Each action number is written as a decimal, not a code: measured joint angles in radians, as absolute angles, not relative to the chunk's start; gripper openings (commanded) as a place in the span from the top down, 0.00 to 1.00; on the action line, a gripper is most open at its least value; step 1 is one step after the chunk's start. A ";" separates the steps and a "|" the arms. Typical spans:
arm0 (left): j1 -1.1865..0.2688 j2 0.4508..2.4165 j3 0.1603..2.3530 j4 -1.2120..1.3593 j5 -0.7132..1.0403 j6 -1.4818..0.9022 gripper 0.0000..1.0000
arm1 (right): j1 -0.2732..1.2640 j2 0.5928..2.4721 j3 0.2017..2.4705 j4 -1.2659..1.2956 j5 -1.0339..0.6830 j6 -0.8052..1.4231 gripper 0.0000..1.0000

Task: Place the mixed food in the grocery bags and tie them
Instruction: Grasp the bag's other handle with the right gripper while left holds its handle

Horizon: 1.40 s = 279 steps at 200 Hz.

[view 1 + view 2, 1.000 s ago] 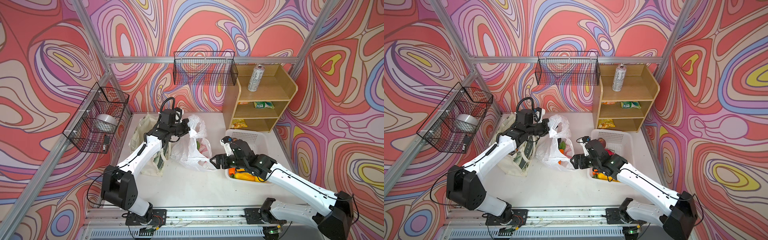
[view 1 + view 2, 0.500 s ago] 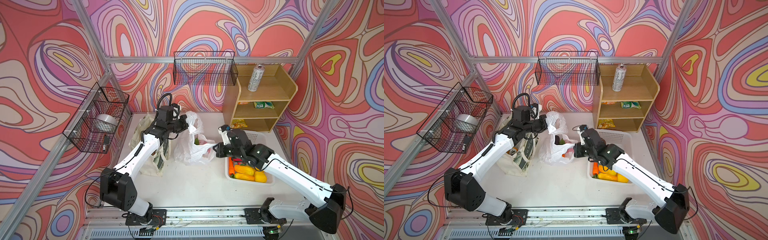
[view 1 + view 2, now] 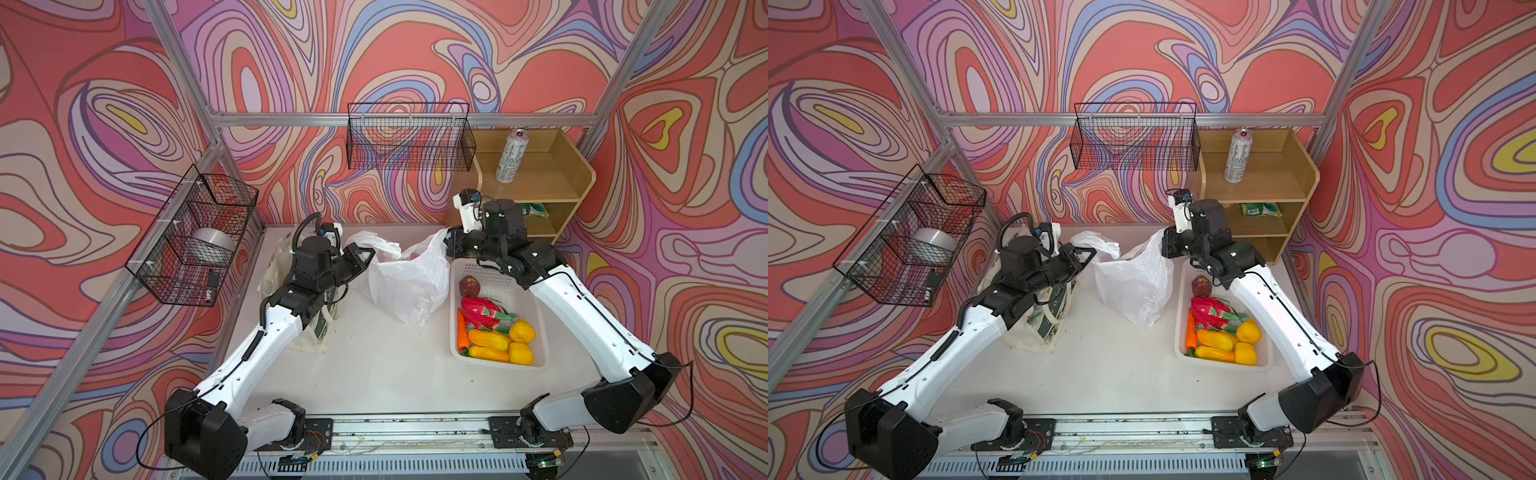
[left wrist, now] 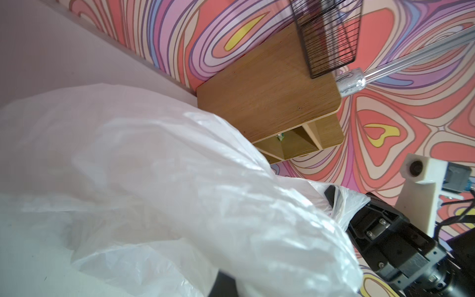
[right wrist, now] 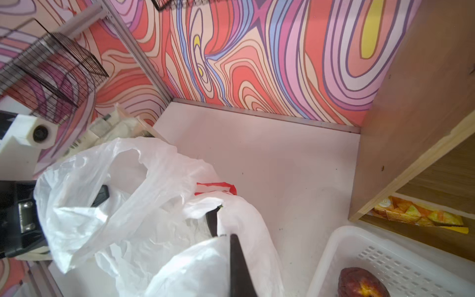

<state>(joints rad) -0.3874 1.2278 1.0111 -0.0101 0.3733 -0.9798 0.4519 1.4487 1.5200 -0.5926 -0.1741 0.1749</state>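
Progress: early. The plastic bag [image 3: 409,282] sits mid-table, hung between both grippers; nothing tied.
Left gripper [image 3: 368,255]: at one handle loop. The jaws are shut.
Right gripper [image 3: 449,244]: clamped tight on the opposite rim.
Canvas tote [image 3: 320,328]: 1, contents unseen.
Basket [image 3: 498,365]: 1 carrot [image 3: 461,332], 1 dragon fruit [image 3: 478,309], 4 yellow vegetables [image 3: 521,353], 1 dark red fruit [image 3: 469,286].
Shelf [image 3: 582,178]: 1 can [image 3: 512,156], 1 green snack packet [image 3: 1260,209], 1 yellow snack packet [image 5: 416,213] — all unpacked.

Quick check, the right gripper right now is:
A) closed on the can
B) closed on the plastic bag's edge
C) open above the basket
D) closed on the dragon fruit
B: the right gripper has its fingers pinched on the rim of the white plastic bag, while the dragon fruit lies in the white basket and the can stands on the shelf.
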 measured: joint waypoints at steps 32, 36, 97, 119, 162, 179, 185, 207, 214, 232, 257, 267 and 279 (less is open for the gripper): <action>-0.398 1.249 0.974 0.002 0.373 -0.968 0.58 | 0.450 1.447 1.427 -0.591 -0.204 0.103 1.00; -0.398 1.249 0.974 0.006 0.373 -0.961 0.56 | 0.450 1.445 1.425 -0.591 -0.207 0.096 1.00; -0.398 1.247 1.077 -0.104 0.323 -0.747 0.33 | 0.450 1.363 1.425 -0.564 -0.237 0.043 1.00; -0.398 1.221 1.123 -0.170 0.269 -0.606 0.26 | 0.450 1.361 1.425 -0.562 -0.237 0.037 1.00; -0.398 1.145 1.166 -0.267 0.225 -0.359 0.20 | 0.450 1.361 1.425 -0.561 -0.237 0.027 1.00; -0.398 1.136 1.191 -0.271 0.209 -0.270 0.11 | 0.450 1.361 1.425 -0.561 -0.237 0.026 1.00; -0.398 1.134 1.196 -0.271 0.202 -0.241 0.06 | 0.450 1.361 1.425 -0.562 -0.237 0.026 1.00; -0.399 1.132 1.196 -0.255 0.173 -0.130 0.00 | 0.449 1.361 1.425 -0.562 -0.237 0.024 1.00; -0.399 1.132 1.192 -0.240 0.156 -0.107 0.00 | 0.448 1.361 1.425 -0.562 -0.237 0.023 1.00; -0.400 1.130 1.168 -0.167 0.096 -0.064 0.00 | 0.447 1.361 1.425 -0.562 -0.236 0.023 1.00; -0.400 1.129 1.142 -0.080 -0.016 -0.041 0.00 | 0.447 1.361 1.428 -0.565 -0.235 0.019 1.00; -0.400 1.129 1.138 -0.045 -0.057 -0.029 0.00 | 0.447 1.362 1.432 -0.570 -0.234 0.019 1.00; -0.399 1.127 1.137 -0.013 -0.084 -0.003 0.00 | 0.447 1.362 1.438 -0.574 -0.232 0.019 1.00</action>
